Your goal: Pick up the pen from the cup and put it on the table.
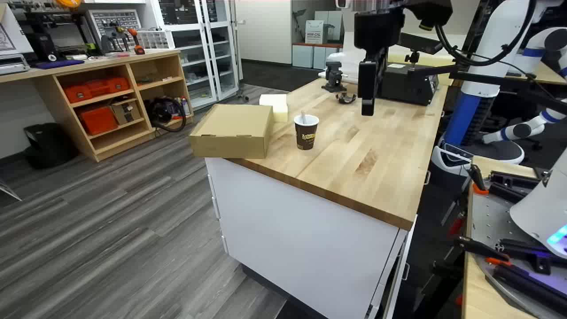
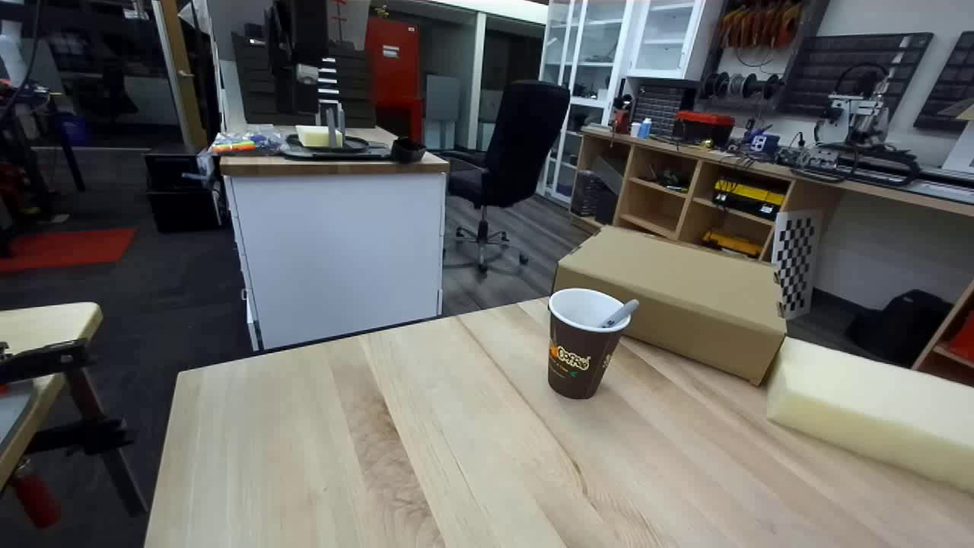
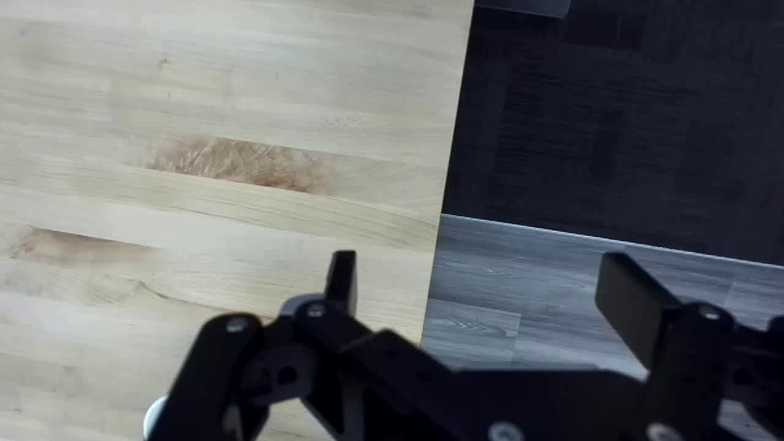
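Pen [image 2: 620,313] leans inside cup [image 2: 574,358], grey end proud of white rim; lower part hidden, depth uncertain. Probably light, stiff, smooth: pinch exposed end, since cup may tip or crumple. Gripper [image 3: 484,282] hangs pointing down above table [image 1: 350,164], well right of cup in an exterior view; fingers widely parted, empty.

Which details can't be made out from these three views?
Gray pen: lower part hidden by the paper coffee cup, both exterior views.
Cup's fine print: too small, both exterior views.
White curved edge, wrist view: partly covered by the gripper; whether it's the cup's rim can't be told.
Cardboard box: inside hidden by its lid, both exterior views.
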